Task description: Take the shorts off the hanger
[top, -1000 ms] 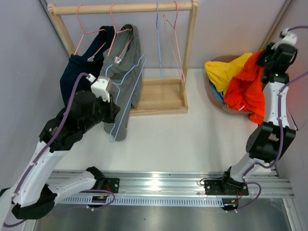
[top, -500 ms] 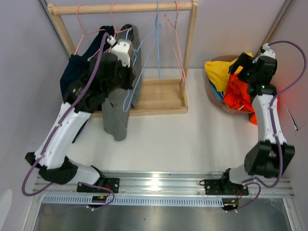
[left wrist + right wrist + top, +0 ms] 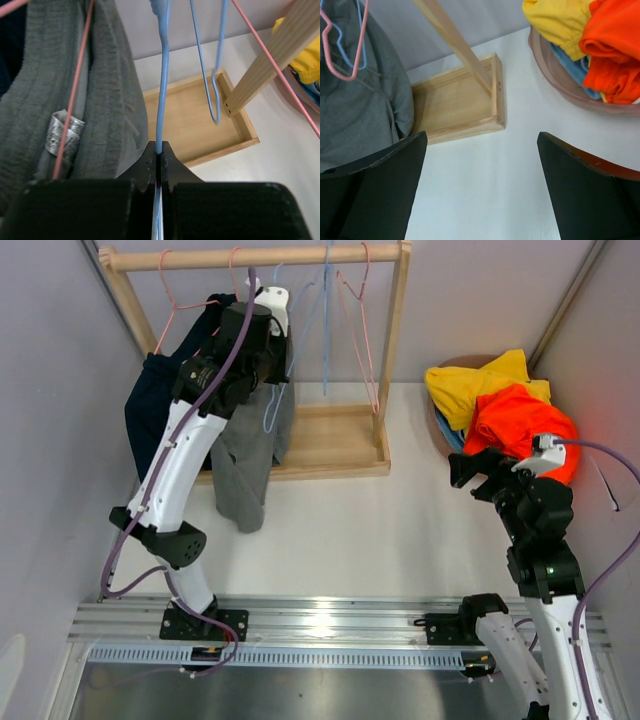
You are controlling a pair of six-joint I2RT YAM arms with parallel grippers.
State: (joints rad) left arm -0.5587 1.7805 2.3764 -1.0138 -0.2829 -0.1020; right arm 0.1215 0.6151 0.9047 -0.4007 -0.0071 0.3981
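Within the last second the left claw [image 3: 158, 151] has climbed from low beside the grey shorts [image 3: 243, 465] to just under the rail [image 3: 320, 255] of the rack. It is clenched on the thin wire of a blue hanger [image 3: 163, 75]. The right claw [image 3: 481, 137] has pulled back from the basket [image 3: 434, 430] and hangs over the table [image 3: 380, 530], fingers spread wide and empty. The orange shorts [image 3: 520, 420] it carried now lie in the basket beside the yellow shorts [image 3: 470, 390].

We judge that three pairs are off and two are left. The grey pair and the navy shorts [image 3: 150, 410] hang on pink hangers at the rack's left end. The blue hanger looks bare, so we take it as being put back on the rail.

The left wrist view shows the pinch on the wire, which the arm hides from above. The right wrist view shows the light blue shorts [image 3: 572, 65] tucked under the other two in the basket. Only the overhead view shows the navy pair's full drape.
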